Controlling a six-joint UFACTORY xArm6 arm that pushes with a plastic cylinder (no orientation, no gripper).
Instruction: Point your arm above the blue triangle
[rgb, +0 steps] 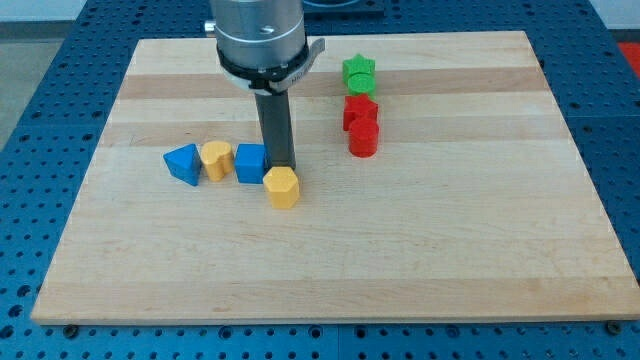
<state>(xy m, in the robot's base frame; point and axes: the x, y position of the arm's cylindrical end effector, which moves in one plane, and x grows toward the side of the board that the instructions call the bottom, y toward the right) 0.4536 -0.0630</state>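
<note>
The blue triangle (183, 163) lies at the left of the wooden board (330, 250). To its right, touching it, is a yellow block (215, 159), then a blue cube (250, 163). A yellow hexagonal block (283, 187) sits just below and right of the cube. My tip (279, 166) comes down between the blue cube and the yellow hexagonal block, right at the hexagon's top edge. It is well to the right of the blue triangle, with the yellow block and blue cube in between.
A green star (359, 67) sits over a green block (360, 85) at the upper middle. Below them a red star-like block (361, 111) and a red cylinder (363, 139) stand in a column. The arm's grey body (258, 35) hangs over the board's top.
</note>
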